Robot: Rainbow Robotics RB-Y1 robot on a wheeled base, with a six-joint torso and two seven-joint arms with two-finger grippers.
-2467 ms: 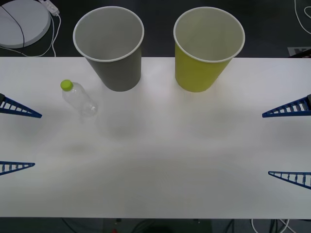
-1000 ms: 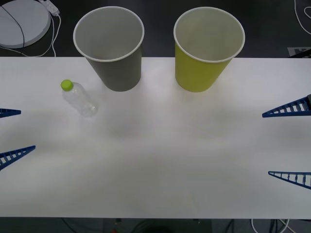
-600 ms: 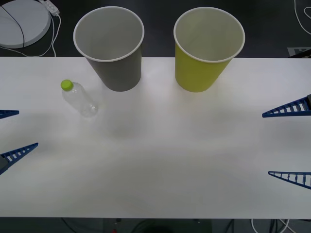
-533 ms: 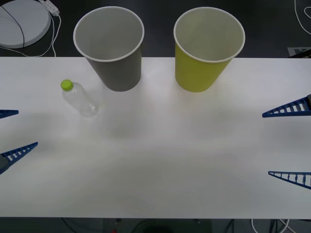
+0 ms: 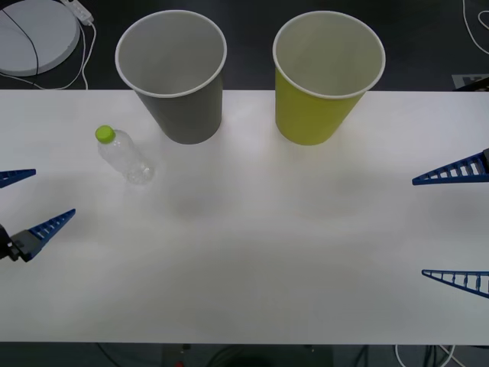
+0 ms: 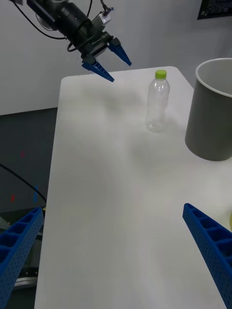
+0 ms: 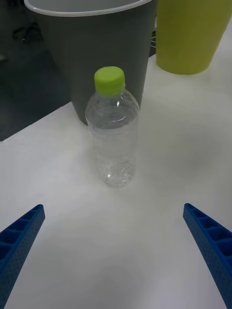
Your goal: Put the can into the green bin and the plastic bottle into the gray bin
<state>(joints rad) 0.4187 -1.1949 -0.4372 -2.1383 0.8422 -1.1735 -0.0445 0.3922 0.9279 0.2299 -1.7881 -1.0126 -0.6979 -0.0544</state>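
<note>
The plastic bottle (image 5: 126, 157) stands upright on the white table, clear with a lime-green cap, just left of the gray bin (image 5: 187, 118). The green bin (image 5: 313, 115) stands to the right of the gray one. My left gripper (image 5: 53, 191) is open at the table's left edge, pointing at the bottle, a short way from it. In the left wrist view the bottle (image 7: 113, 140) stands centred ahead of my open fingers, with the gray bin (image 7: 96, 58) behind it. My right gripper (image 5: 418, 227) is open at the right edge. The can is out of view.
A round white disc (image 5: 34, 34) with a cable lies behind the table's far left corner. Loose cables (image 5: 474, 23) lie at the back right. Open tabletop (image 5: 244, 252) stretches between the two grippers in front of the bins.
My left gripper has turned and advanced toward the bottle, its near finger moving right and farther onto the table. The right arm, bottle and bins have not moved.
</note>
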